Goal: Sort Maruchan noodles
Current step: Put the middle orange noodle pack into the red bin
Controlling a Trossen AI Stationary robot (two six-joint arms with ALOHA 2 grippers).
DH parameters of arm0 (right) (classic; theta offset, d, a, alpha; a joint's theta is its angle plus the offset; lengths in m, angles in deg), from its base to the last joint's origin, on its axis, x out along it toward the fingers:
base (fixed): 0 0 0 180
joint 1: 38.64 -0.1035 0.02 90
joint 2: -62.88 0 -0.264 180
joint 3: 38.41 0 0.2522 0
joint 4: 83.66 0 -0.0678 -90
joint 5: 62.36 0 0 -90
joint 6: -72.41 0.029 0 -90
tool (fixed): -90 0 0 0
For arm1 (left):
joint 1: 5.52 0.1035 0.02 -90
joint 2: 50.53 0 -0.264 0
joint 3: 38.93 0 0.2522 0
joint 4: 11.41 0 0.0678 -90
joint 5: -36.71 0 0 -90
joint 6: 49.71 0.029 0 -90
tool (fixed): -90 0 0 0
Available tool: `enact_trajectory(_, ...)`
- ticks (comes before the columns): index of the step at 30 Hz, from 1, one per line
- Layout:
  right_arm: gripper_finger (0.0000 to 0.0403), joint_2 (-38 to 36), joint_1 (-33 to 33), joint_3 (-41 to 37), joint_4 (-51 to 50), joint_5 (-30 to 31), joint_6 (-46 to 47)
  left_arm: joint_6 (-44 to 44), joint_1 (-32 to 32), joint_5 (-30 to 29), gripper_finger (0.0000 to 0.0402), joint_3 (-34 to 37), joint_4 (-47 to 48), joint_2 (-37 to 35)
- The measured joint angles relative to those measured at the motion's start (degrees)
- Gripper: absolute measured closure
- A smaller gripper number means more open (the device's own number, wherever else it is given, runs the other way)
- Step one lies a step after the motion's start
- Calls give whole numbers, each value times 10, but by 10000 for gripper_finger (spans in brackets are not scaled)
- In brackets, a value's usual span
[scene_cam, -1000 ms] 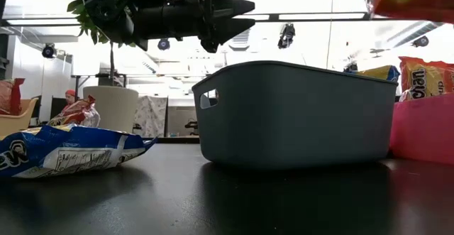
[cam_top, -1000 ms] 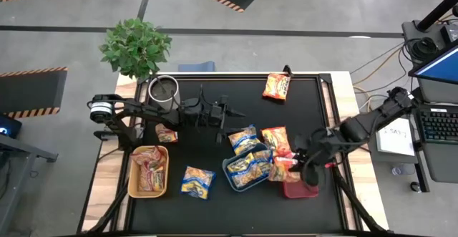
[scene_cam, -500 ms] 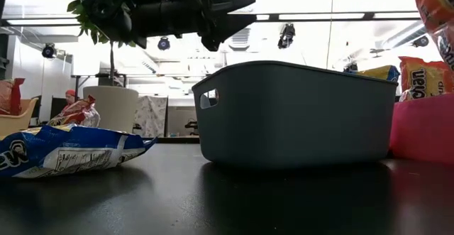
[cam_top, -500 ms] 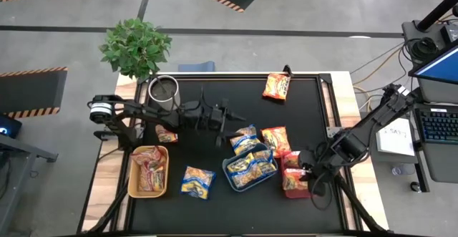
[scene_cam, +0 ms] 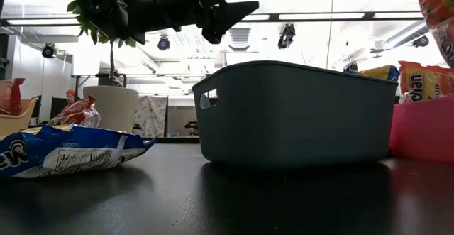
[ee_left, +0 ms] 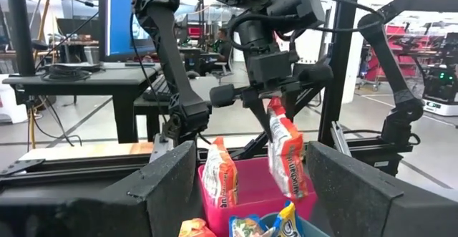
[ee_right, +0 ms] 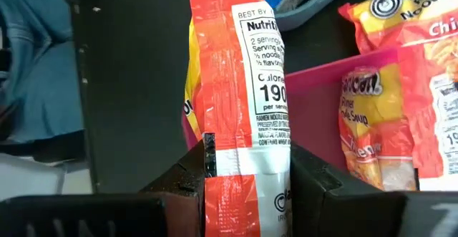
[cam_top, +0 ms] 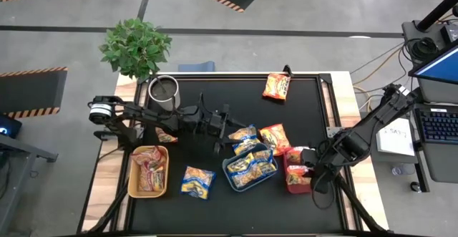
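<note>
My right gripper is shut on an orange noodle packet that hangs over the pink tray at the near right. Another orange packet stands inside that tray. My left gripper hovers open above the table's middle and holds nothing. The blue tray holds blue-and-yellow packets. The yellow tray holds red ones. Loose packets lie flat on the table: a blue one, a blue one, an orange one, an orange one and a red one. My right gripper pinches the orange packet near one short end between its two fingers, across its flat faces. The fingers slant down from above. The packet hangs upright below them with its lower end down at the pink tray; I cannot tell whether it touches.
A plant in a white pot stands at the far left corner. Bare black table lies along the near edge and at the far middle. Desks, monitors and other arms stand in the room beyond.
My right gripper has come down toward the table's near right corner, tipping more steeply, and has carried the orange packet from higher up to just over the pink tray. My left gripper has swung a little toward the near edge and stays open.
</note>
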Motion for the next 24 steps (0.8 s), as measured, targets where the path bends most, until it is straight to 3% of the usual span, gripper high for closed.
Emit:
enact_trajectory(6, 296, 0, 0, 8, -59, 11, 0, 0, 0, 0, 151, 0, 0, 0)
enact_trajectory(17, 294, 4, 0, -4, -64, 42, -3, 0, 0, 0, 151, 0, 0, 0)
enact_trajectory(24, 293, -3, 0, 48, -85, 30, 9, 0, 0, 0, 151, 0, 0, 0)
